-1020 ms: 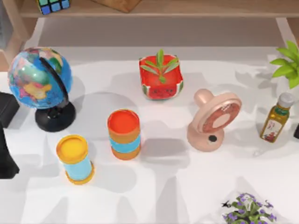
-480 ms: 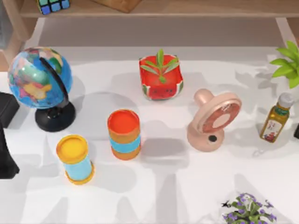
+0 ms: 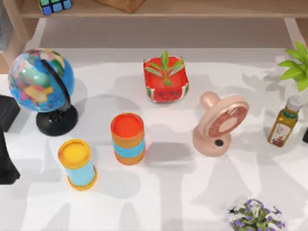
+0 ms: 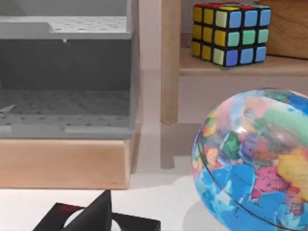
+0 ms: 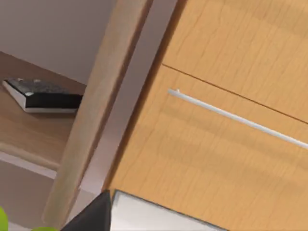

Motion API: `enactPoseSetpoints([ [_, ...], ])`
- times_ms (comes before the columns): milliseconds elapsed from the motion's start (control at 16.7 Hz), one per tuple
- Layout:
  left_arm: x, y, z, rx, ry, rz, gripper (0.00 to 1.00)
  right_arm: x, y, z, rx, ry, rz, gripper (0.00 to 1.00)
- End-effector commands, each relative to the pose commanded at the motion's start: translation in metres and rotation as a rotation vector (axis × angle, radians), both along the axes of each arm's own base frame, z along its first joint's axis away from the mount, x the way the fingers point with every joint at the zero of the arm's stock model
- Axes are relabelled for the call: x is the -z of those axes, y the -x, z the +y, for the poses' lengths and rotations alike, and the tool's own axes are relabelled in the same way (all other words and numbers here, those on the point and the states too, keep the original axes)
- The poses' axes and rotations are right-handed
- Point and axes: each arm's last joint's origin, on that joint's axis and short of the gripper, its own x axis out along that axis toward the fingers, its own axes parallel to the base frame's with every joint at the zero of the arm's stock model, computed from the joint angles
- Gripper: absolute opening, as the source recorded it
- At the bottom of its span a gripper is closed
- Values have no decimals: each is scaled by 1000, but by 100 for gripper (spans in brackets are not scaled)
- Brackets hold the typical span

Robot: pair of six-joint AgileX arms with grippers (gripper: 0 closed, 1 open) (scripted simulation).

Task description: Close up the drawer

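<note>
Step in hand, as judged: approach to the open drawer (image 4: 65, 163). It stands on the right, past the shelf post (image 4: 169, 62), below the panel with the bar handle, with its white inside exposed. The left pincer (image 4: 96, 216) is near the globe, away from the drawer; you cannot tell whether it is open or closed. The same holds for the right pincer (image 5: 91, 216), far from the globe, facing a bar handle (image 5: 236, 118). Set the right pincer against the middle of the drawer's front and push straight in; an off-centre push may jam it. No writing is legible; the oil bottle (image 3: 284, 122) label is too small to read
</note>
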Motion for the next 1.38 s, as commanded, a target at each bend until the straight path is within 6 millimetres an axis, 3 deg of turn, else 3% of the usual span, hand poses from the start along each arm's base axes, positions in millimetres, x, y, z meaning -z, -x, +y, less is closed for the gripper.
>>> enactPoseSetpoints([
  [360, 0, 0, 0, 0, 0, 0, 100, 70, -26, -36, -10, 424, 19, 100],
  [780, 0, 0, 0, 0, 0, 0, 100, 145, -27, -66, 13, 933, 6, 100],
  [1080, 0, 0, 0, 0, 0, 0, 100, 172, -24, -77, 50, 1167, -7, 100],
  [1380, 0, 0, 0, 0, 0, 0, 100, 175, -24, -78, 55, 1192, -8, 100],
])
